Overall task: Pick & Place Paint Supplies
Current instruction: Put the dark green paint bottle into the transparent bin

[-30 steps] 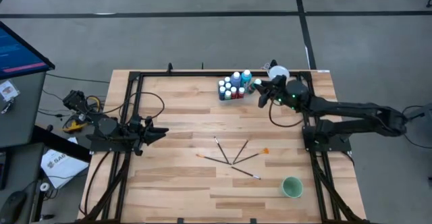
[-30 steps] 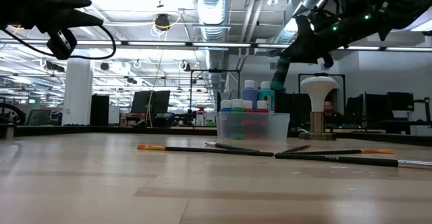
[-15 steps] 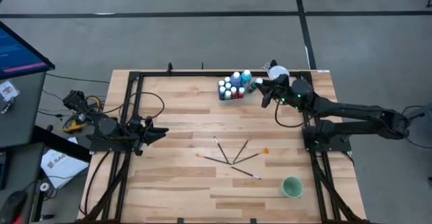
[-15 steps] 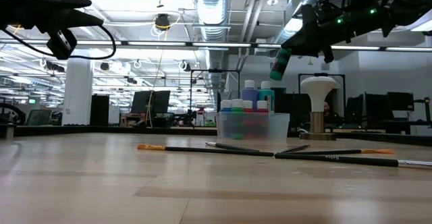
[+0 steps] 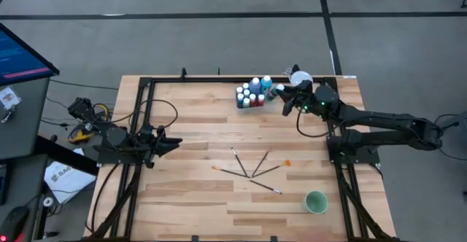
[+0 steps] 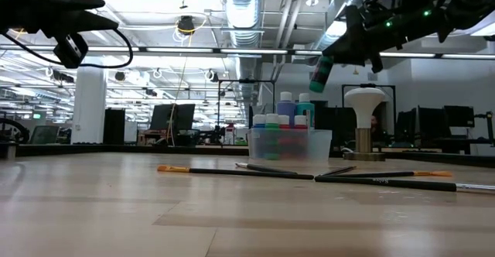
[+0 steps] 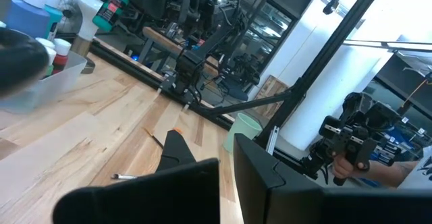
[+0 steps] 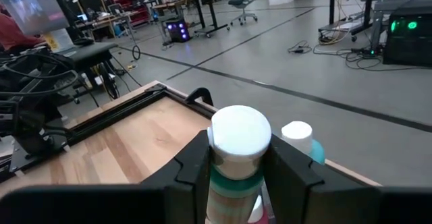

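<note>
Thin dark-handled paintbrushes lie fanned on the pale wooden table, nearest the viewer, untouched. Beyond them, a clear plastic tub holds white-capped bottles of blue, red and green paint. The right gripper grasps a teal paint bottle with a white cap, raised beside and above the tub; the next move likely calls for setting it down elsewhere. The left gripper waits clenched at the table's left side.

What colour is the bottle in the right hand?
Teal with a white cap; the bottle in the right hand shows best in the right wrist view.
</note>
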You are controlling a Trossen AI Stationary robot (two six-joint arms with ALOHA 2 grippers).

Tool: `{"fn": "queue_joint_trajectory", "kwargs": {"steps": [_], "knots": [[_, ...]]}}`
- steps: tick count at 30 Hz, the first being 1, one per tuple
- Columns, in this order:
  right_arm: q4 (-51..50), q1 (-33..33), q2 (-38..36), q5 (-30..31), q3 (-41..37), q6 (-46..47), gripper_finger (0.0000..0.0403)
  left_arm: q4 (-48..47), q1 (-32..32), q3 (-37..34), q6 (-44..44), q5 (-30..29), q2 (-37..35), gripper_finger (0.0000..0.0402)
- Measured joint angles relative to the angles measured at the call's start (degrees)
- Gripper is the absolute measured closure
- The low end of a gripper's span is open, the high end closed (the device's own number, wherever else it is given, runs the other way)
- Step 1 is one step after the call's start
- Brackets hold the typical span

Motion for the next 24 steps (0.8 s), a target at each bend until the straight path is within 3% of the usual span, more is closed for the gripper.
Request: {"fn": "queue_joint_trajectory", "kwargs": {"steps": [24], "knots": [[0.05, 0.04, 0.01, 2.77, 0.00, 1.27, 0.0300, 0.00, -0.01, 0.00, 0.00, 0.00, -0.01, 0.0400]]}}
